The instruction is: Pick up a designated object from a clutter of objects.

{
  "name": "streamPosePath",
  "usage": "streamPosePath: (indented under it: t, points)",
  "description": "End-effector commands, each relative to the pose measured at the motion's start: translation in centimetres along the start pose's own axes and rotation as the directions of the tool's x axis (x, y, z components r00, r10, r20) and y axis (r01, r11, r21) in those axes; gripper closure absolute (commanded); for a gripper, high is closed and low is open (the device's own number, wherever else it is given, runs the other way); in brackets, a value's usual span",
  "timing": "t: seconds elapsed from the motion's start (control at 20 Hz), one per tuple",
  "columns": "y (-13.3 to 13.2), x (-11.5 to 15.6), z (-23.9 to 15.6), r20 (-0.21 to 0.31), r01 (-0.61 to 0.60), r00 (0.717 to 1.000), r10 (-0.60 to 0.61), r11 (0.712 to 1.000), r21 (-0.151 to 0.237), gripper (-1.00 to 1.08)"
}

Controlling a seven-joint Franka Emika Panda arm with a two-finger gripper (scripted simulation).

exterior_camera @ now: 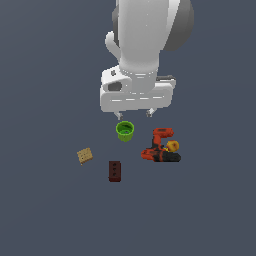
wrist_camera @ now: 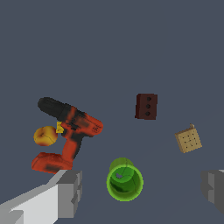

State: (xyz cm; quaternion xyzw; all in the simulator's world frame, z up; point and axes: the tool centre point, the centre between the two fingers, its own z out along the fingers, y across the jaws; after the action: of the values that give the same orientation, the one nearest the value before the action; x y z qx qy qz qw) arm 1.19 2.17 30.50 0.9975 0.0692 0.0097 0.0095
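Note:
The red-orange power drill (exterior_camera: 161,148) (wrist_camera: 69,131) lies on its side on the dark floor, toward the exterior view's right, its black chuck pointing away from the battery base. An orange ball (exterior_camera: 173,146) (wrist_camera: 45,136) and a small yellow die (wrist_camera: 60,127) sit against it. My gripper (exterior_camera: 134,114) (wrist_camera: 140,192) hangs open above the green cup (exterior_camera: 125,130) (wrist_camera: 124,181), left of the drill in the exterior view, holding nothing. Its grey fingers (wrist_camera: 70,192) straddle the cup in the wrist view.
A dark red brick (exterior_camera: 115,171) (wrist_camera: 146,106) lies in front of the cup in the exterior view. A tan square block (exterior_camera: 84,155) (wrist_camera: 188,139) sits at the exterior view's left. All items rest on a flat dark grey floor.

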Motion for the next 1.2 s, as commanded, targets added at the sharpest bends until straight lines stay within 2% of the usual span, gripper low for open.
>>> streamPosePath:
  t: [0.0, 0.25, 0.5, 0.75, 1.15]
  points:
    - [-0.5, 0.5, 1.1, -0.002, 0.050, 0.999, -0.050, 0.999, -0.004, -1.00]
    - [-1.9, 1.7, 4.1, -0.011, 0.189, 0.982, -0.189, 0.982, -0.010, -1.00]
    - [-4.0, 2.9, 7.9, -0.027, 0.360, 0.932, -0.360, 0.933, -0.011, -1.00]
    - [-6.4, 3.7, 11.7, -0.053, 0.523, 0.851, -0.523, 0.852, -0.005, -1.00]
    - [-10.7, 4.3, 16.8, -0.117, 0.728, 0.681, -0.723, 0.686, 0.003, -1.00]
